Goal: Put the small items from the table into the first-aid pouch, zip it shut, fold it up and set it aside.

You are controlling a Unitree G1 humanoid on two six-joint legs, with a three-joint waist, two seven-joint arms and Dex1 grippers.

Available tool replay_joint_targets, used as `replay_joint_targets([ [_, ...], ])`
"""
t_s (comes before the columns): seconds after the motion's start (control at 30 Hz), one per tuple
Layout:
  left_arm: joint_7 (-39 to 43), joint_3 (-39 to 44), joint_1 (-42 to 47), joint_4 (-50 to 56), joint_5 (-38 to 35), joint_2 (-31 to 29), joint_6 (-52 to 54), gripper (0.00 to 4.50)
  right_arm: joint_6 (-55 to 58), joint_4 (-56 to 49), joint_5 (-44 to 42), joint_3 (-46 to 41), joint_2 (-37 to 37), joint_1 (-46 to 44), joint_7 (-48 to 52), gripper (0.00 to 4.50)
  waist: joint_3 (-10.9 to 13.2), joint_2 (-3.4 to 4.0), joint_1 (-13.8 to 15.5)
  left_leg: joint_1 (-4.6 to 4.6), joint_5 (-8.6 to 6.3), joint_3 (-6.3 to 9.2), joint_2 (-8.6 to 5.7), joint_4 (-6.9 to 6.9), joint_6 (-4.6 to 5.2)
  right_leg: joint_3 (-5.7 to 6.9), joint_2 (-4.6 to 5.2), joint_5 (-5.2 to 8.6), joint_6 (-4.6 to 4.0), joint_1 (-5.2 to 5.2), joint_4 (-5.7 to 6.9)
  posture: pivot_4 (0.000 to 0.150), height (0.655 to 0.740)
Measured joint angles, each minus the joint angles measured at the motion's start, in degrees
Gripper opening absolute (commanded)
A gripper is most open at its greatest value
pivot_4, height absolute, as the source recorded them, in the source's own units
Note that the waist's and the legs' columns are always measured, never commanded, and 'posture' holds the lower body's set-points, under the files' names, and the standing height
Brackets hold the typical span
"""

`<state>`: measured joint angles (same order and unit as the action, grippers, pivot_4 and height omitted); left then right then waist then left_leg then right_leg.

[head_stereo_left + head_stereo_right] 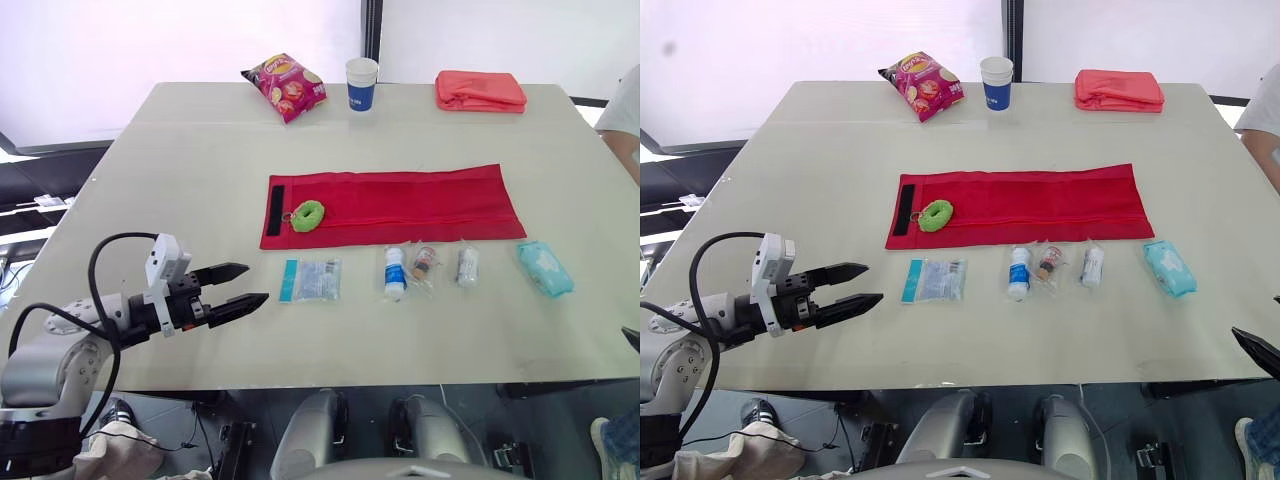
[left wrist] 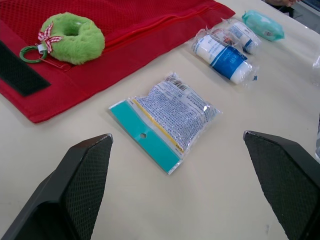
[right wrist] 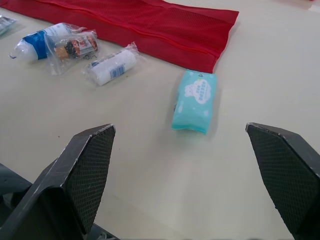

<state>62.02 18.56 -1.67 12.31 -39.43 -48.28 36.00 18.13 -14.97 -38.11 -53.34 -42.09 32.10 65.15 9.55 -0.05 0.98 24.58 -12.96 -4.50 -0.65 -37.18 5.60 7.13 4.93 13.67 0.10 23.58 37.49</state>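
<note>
My left gripper (image 1: 255, 283) hovers open at lower left, fingers spread, pointing at a teal-edged packet (image 1: 311, 279). The red first-aid pouch (image 1: 400, 205) lies unfolded at centre frame, with small items (image 1: 395, 272) in a row just below it. My right gripper (image 3: 178, 129) is wide open near a teal wipes pack (image 3: 194, 101).

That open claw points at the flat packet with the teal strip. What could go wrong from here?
The flat packet lies flush on the table, so the open left gripper may slide it rather than lift it. The red pouch lies flat with no gaping mouth showing, so items may land on top, not inside. The bagged bottle and the small bag beside it touch; lifting one could drag the other.
</note>
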Motion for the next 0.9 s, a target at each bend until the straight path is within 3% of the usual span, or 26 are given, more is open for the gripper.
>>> replay_joint_targets([
  [0.43, -3.4, -2.0, 7.7, -0.6, -1.8, 0.9, 5.0, 4.47, 3.5, -6.4, -4.8, 3.0, -1.6, -7.0, -3.7, 4.5, 0.0, 0.02, -0.1, -0.01, 0.14, 0.0, 0.01, 0.0, -0.21, 0.01, -0.02, -0.02, 0.02, 0.0, 0.03, 0.15, 0.74],
  [0.67, -8.8, -2.3, 11.1, -2.5, -9.1, 0.4, 22.0, 4.47, 11.8, -22.2, -17.5, 16.4, -12.3, -22.5, -7.1, 4.5, 0.2, -0.06, -0.1, 0.04, 0.15, 0.04, 0.03, -0.01, -0.23, 0.12, -0.02, -0.08, 0.14, 0.04, 0.05, 0.15, 0.74],
  [0.9, -10.4, -4.0, 13.6, -6.1, -8.7, -0.2, 25.5, 4.47, 14.2, -24.7, -20.7, 26.0, -14.0, -32.5, -9.8, 4.5, 0.4, -0.32, 0.9, 0.16, 0.16, 0.07, -0.04, -0.15, -0.24, 0.2, 0.12, -0.1, 0.15, 0.01, -0.04, 0.15, 0.74],
])
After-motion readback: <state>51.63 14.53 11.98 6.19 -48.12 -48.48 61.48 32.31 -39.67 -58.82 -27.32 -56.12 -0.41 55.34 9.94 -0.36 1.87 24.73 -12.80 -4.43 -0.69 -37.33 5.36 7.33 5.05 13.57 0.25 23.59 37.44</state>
